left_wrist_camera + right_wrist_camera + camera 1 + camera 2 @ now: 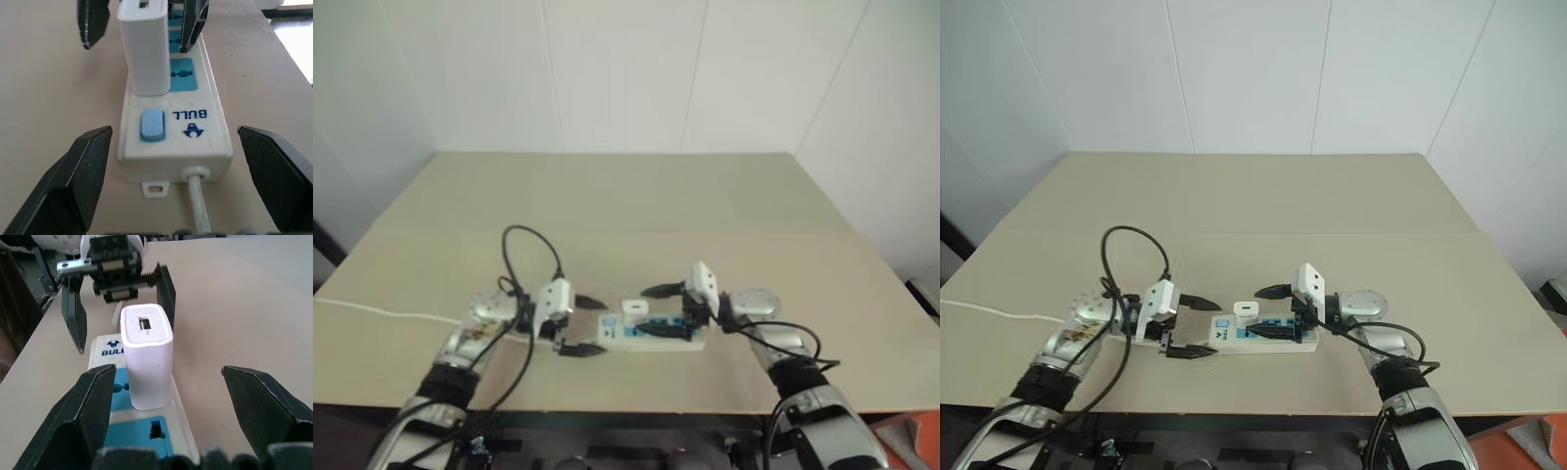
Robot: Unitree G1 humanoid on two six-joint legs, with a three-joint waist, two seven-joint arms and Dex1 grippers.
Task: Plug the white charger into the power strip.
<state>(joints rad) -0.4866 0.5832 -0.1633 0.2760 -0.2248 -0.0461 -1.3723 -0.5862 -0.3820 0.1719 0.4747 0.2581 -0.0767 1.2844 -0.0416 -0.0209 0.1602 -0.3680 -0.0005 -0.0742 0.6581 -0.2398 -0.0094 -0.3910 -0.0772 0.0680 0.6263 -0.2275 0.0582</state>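
1. The left gripper (1193, 327) and right gripper (1271, 310) both stand spread wide, grasping nothing.
2. The white charger (145, 355) stands upright in the power strip (176, 142), in its leftmost socket, near the table's (636, 201) near edge.
3. Plugging looks finished; what remains, I'd judge, is drawing both arms clear.

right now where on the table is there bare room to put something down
The far half of the table up to the wall is bare, as is the stretch right of the right claw. It is crowded around the power strip, between both claws.
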